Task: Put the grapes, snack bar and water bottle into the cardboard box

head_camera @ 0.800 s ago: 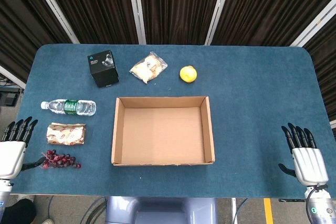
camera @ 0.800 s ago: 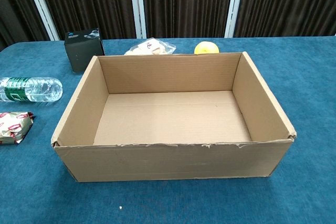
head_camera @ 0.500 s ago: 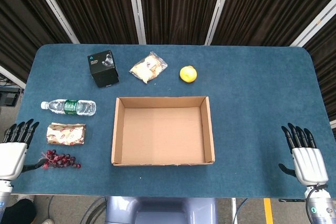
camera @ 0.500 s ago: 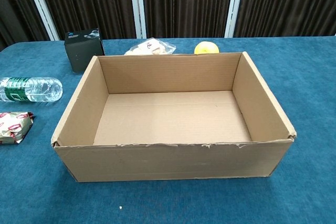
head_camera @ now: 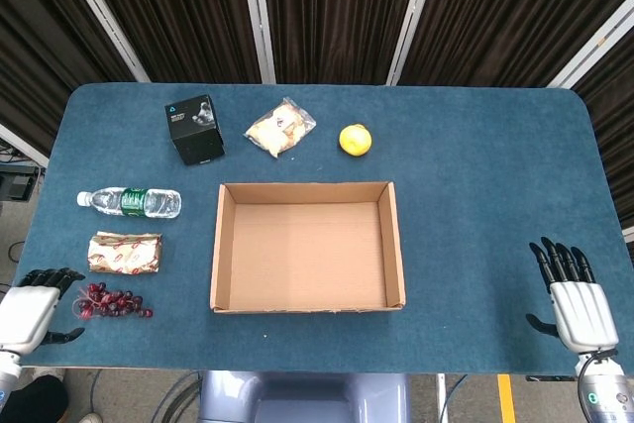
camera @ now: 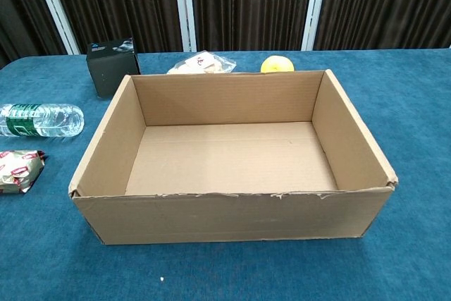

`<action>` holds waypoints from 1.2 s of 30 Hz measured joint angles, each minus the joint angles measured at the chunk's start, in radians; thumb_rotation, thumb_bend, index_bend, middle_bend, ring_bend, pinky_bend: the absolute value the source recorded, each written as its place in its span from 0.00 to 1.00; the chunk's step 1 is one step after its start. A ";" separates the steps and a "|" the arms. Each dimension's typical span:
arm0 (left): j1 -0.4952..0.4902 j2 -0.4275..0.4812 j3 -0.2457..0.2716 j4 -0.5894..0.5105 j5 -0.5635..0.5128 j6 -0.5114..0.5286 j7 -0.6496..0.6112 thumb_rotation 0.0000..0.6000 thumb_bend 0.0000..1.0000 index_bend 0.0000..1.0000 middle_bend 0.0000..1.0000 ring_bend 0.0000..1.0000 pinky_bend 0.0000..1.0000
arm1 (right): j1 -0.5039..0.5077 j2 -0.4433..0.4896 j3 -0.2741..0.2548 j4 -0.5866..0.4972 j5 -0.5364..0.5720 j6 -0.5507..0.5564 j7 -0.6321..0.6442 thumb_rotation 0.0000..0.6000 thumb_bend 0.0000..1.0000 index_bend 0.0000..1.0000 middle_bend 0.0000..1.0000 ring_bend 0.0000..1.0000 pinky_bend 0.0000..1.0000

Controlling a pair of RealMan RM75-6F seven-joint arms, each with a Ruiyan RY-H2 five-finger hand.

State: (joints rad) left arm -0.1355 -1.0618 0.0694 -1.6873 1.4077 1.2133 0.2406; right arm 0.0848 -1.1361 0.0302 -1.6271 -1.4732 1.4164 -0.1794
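In the head view the dark red grapes (head_camera: 111, 302) lie near the table's front left corner. The snack bar (head_camera: 125, 253) in its red-and-tan wrapper lies just behind them, and the water bottle (head_camera: 131, 202) lies on its side behind that. An empty cardboard box (head_camera: 220, 245) stands at mid-table. My left hand (head_camera: 28, 310) hovers just left of the grapes, apart from them, fingers spread and holding nothing. At the front right edge my right hand (head_camera: 577, 299) is open and empty. The chest view shows the box (camera: 106, 153), bottle (camera: 39, 119) and snack bar (camera: 20, 168), but neither hand.
Behind the box sit a black carton (head_camera: 194, 129), a clear bag of snacks (head_camera: 280, 128) and a yellow fruit (head_camera: 356, 140). The same three show in the chest view: carton (camera: 111, 65), bag (camera: 202, 63), fruit (camera: 277, 65). Blue cloth covers the table.
My left hand has drawn back toward the front edge and turned, its fingers now pointing toward the grapes. The right hand has sunk slightly. No object has moved.
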 measured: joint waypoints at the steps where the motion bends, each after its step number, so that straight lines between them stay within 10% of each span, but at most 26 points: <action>1: -0.005 -0.005 0.002 0.007 -0.003 -0.016 0.002 0.93 0.08 0.23 0.20 0.20 0.19 | -0.001 0.000 0.000 0.001 0.000 0.000 0.001 1.00 0.00 0.00 0.00 0.00 0.00; 12: -0.094 -0.114 -0.011 0.138 -0.046 -0.170 0.043 0.94 0.16 0.27 0.24 0.22 0.20 | 0.017 0.004 0.015 -0.009 0.037 -0.034 -0.004 1.00 0.00 0.00 0.00 0.00 0.00; 18: -0.123 -0.189 -0.027 0.220 -0.040 -0.179 0.055 1.00 0.30 0.42 0.41 0.37 0.40 | 0.026 0.015 0.019 -0.030 0.059 -0.059 -0.014 1.00 0.00 0.00 0.00 0.00 0.00; 27: -0.122 -0.283 -0.042 0.328 -0.002 -0.096 0.056 1.00 0.50 0.77 0.67 0.60 0.63 | 0.014 0.030 0.012 -0.029 0.050 -0.042 0.022 1.00 0.00 0.00 0.00 0.00 0.00; 36: -0.076 -0.253 -0.063 0.306 0.092 0.140 -0.051 1.00 0.57 0.83 0.72 0.63 0.65 | 0.006 0.041 0.002 -0.035 0.024 -0.028 0.049 1.00 0.00 0.00 0.00 0.00 0.00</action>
State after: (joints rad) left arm -0.2116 -1.3144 0.0067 -1.3811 1.4999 1.3530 0.1892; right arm 0.0908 -1.0953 0.0326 -1.6620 -1.4493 1.3882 -0.1301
